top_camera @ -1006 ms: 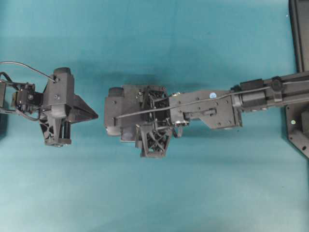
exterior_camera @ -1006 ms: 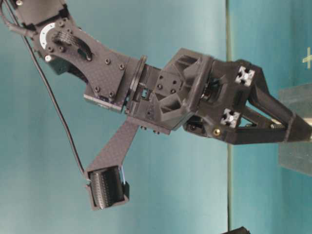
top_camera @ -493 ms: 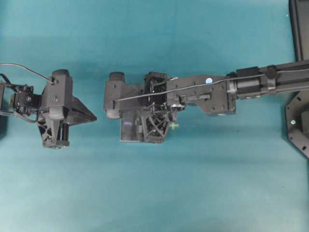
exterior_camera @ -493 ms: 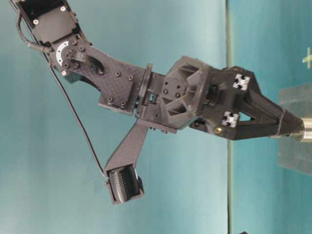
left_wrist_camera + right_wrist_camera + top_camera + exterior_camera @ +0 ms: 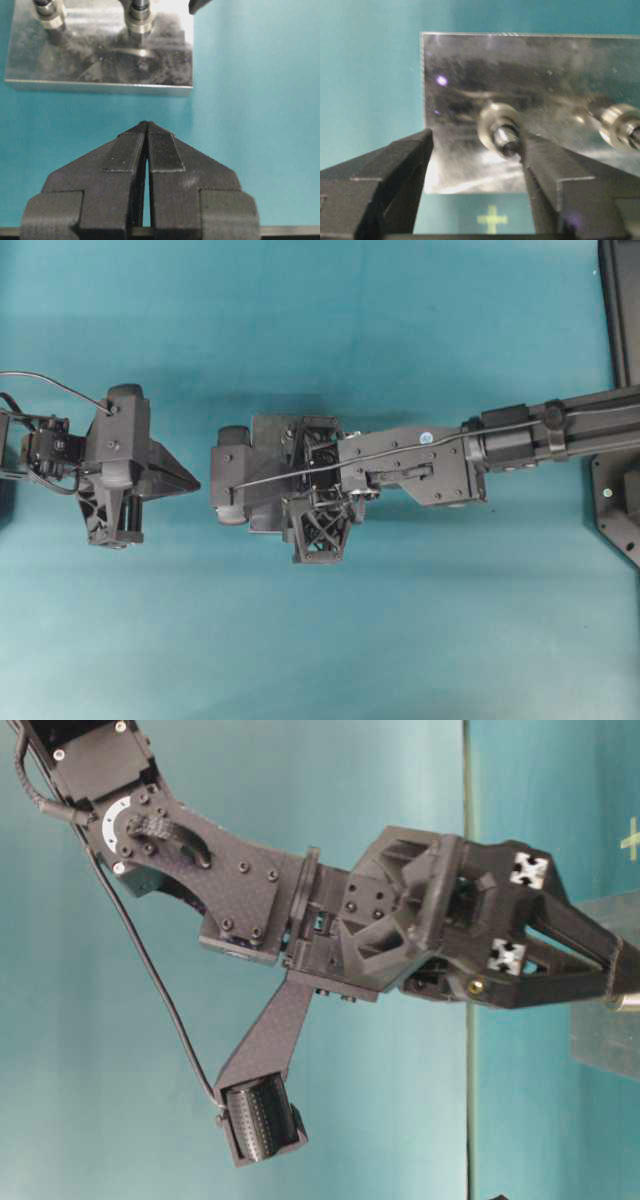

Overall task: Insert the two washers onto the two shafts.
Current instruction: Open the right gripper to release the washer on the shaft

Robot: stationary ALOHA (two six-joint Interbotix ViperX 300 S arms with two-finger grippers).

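Status: washer looked already seated on shaft; judged near done, w/ only release and retreat of right arm left.

Item 1: flat polished metal base plate (image 5: pixel 470 100), rect., lying on teal tabletop (image 5: pixel 400 640) near its middle, under the right arm. Two upright steel shafts on it.

Item 2: short steel shaft (image 5: pixel 504 137) nearer the plate's edge, close to one corner. Silver ring-shaped washer (image 5: pixel 492 120) sat round it, at or close to its foot; whether fully flat on plate, can't tell (blurred). Second shaft (image 5: pixel 620 125) further along plate carried a similar collar.

Item 3: right end effector (image 5: pixel 477 165), black, pointed down over plate. Jaws apart, straddling the washer-bearing shaft; one finger (image 5: pixel 545 165) just beside shaft, other finger (image 5: pixel 395 165) off plate's edge. Contact w/ washer: can't tell. Nothing seen gripped.

Item 4: left end effector (image 5: pixel 146 145), black, clenched, pads pressed together, empty. Hovered over bare tabletop, short of plate's near edge.
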